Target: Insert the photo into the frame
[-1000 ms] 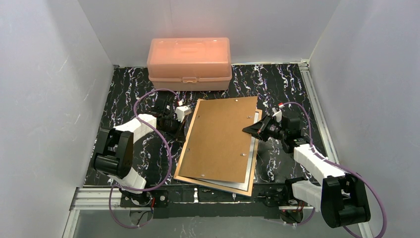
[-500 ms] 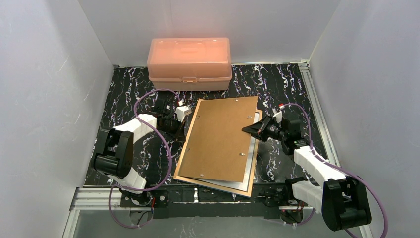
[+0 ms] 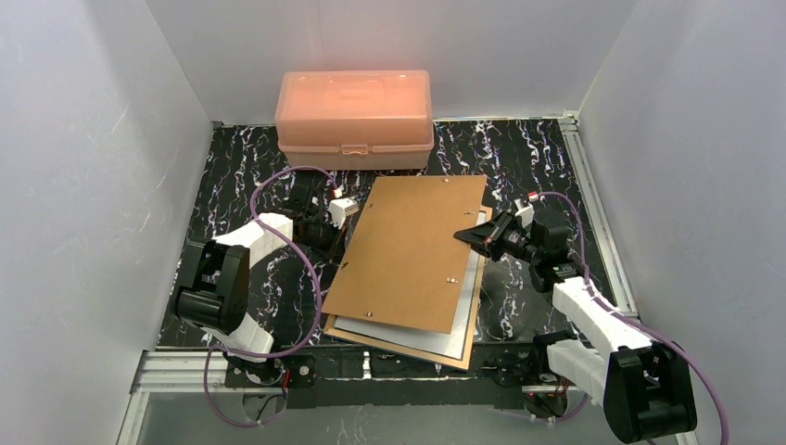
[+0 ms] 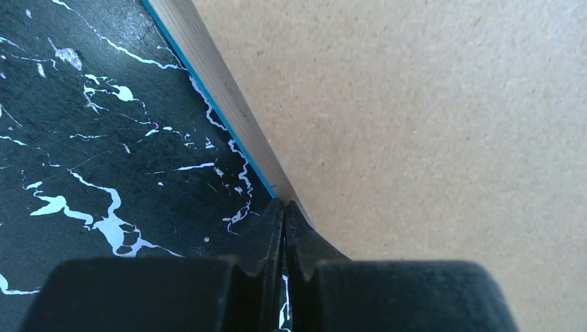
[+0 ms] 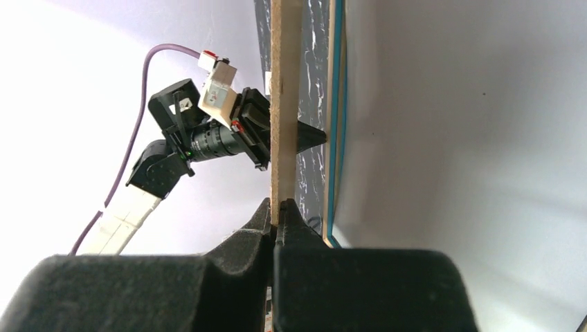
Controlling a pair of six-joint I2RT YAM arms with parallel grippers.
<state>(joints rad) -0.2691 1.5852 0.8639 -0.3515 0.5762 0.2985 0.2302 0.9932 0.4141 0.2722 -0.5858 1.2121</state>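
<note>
frame backing board (image 3: 408,250), brown fibreboard, is pinched at its right edge between the closed jaws of the right gripper (image 5: 279,207), which clamps the thin edge seen end-on in the wrist view. the board is lifted on that side and sits askew over the frame (image 3: 426,356). the frame lies face down on the black marbled table (image 3: 241,167), tan back edges up, with a blue line showing along its rim. under the board a pale sheet (image 3: 399,336) rests inside the frame; whether it is the photo lying face down cannot be told. the left gripper (image 4: 284,207) is closed on nothing, its tips together against the frame's left edge. at the back wall stands a salmon-pink box (image 3: 354,107), apart from the frame.
</note>
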